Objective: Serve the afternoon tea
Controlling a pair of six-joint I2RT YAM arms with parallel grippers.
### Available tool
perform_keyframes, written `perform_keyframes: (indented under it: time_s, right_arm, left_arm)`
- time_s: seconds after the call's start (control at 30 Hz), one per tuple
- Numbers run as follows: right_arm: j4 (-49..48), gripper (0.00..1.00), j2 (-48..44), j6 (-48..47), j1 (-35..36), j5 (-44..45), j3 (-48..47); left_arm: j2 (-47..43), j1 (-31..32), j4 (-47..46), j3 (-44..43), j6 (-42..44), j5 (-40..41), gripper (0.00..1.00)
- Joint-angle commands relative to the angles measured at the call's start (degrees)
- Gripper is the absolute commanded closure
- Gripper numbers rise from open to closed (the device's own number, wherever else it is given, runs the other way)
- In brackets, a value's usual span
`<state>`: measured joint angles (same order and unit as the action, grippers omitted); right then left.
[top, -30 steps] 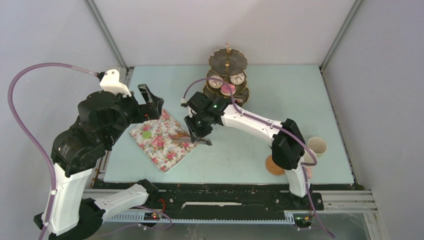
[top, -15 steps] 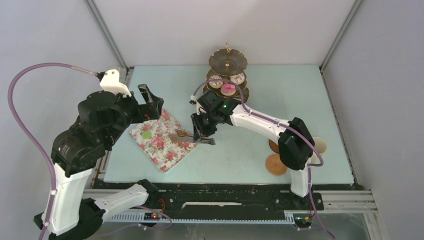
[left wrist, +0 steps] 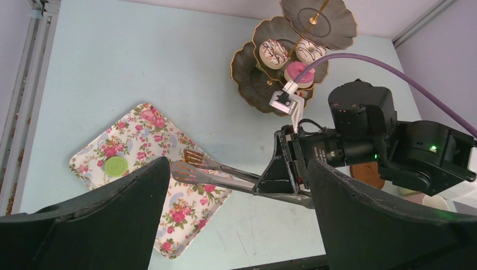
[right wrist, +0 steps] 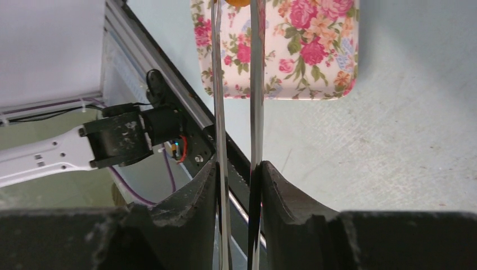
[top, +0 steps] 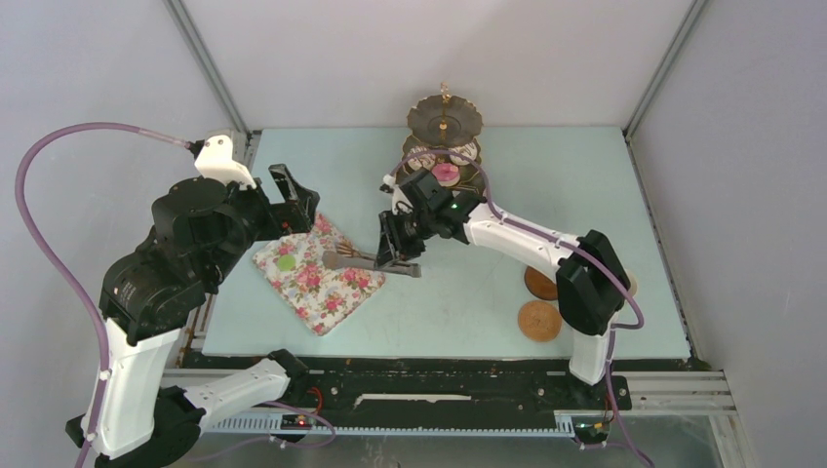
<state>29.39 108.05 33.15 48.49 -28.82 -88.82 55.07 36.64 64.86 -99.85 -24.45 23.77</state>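
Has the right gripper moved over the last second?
Yes. In the top view the right gripper, shut on the tongs, has shifted slightly back, toward the stand.

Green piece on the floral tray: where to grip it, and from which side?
Grip across its round rim, coming straight down from above. The green piece lies flat and low on the floral tray, so no side looks tall enough for a level pinch. The tray around it is bare, leaving room for the tongs' tips on opposite edges.
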Motion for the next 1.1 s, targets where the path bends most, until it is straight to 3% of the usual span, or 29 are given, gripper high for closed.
perform_keyframes:
  time_s: [0.0, 0.67, 1.07]
  right_arm:
    - [-7.1, 0.79, -4.4, 4.1, -1.4, -4.7, 1.7]
    - [-12.5, 0.79, -10.0, 9.7, -4.6, -8.2, 5.9]
    - [-13.3, 0.79, -15.9, 11.8, -10.5, -8.7, 6.5]
  left_arm:
    - [-0.2, 0.5, -1.0, -0.4, 0.0, 0.3, 0.00]
    - [-0.1, 0.4, -0.7, -0.1, -0.4, 0.6, 0.00]
    - [-0.2, 0.4, -0.5, -0.8, -0.3, 1.2, 0.00]
